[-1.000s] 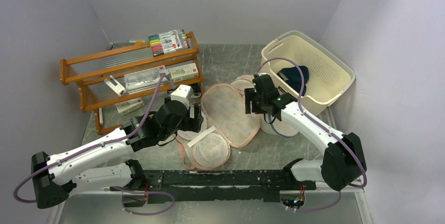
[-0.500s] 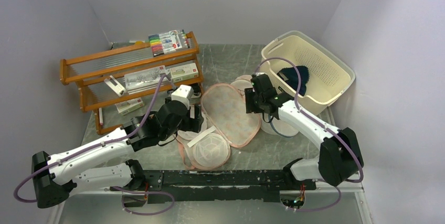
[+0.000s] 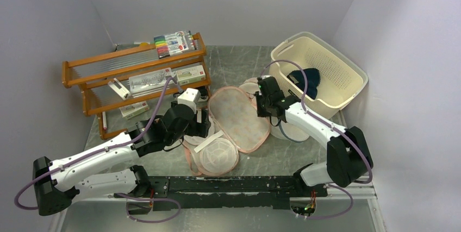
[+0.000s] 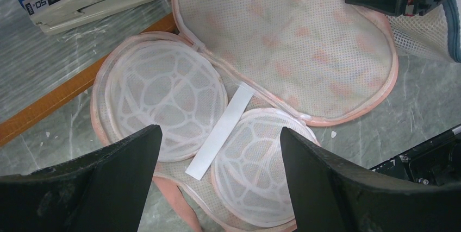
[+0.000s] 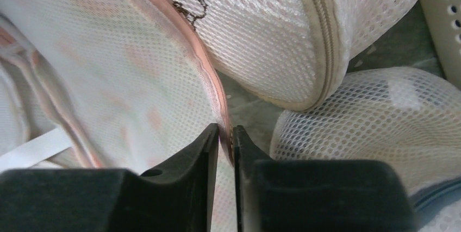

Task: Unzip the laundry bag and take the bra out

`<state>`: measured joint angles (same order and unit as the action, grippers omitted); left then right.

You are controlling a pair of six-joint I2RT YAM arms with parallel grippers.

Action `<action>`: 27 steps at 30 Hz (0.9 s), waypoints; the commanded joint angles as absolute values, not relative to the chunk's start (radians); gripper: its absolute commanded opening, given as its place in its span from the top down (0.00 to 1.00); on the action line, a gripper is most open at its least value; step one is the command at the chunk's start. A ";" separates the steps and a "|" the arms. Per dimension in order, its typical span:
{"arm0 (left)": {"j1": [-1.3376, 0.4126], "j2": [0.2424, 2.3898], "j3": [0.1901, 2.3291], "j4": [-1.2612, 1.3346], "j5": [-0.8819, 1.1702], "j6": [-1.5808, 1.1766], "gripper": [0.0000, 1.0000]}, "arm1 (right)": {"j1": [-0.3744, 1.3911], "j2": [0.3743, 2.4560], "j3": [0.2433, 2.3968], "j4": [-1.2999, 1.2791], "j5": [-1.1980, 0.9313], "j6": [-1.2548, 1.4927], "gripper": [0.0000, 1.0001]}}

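Progress: laundry bag (image 3: 239,119) lay unzipped; bra (image 3: 305,79) seemingly in basket (image 3: 350,86), upper right | right gripper (image 5: 226,139) pinched its pink edging (image 5: 209,88); left gripper (image 4: 217,134) wide, empty

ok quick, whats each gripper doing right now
left gripper: open, holding nothing, above the laundry bag
right gripper: shut on the laundry bag's pink edge

One laundry bag (image 3: 239,118), one bra (image 3: 304,78), perhaps two round mesh bags (image 5: 261,25), one basket (image 3: 340,77), one wooden rack (image 3: 66,74)
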<state>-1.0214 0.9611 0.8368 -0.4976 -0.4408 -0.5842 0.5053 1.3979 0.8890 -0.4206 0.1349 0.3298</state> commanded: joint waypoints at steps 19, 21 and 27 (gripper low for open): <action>-1.014 0.938 0.861 -0.502 -0.459 -0.600 0.09 | 0.688 1.138 0.821 -0.066 -0.523 0.458 1.00; -1.014 0.919 0.861 -0.506 -0.469 -0.600 0.09 | 0.701 1.162 0.780 0.041 -0.585 0.544 1.00; -1.014 0.847 0.859 -0.515 -0.504 -0.598 0.09 | 0.815 1.263 0.702 0.263 -0.581 0.686 1.00</action>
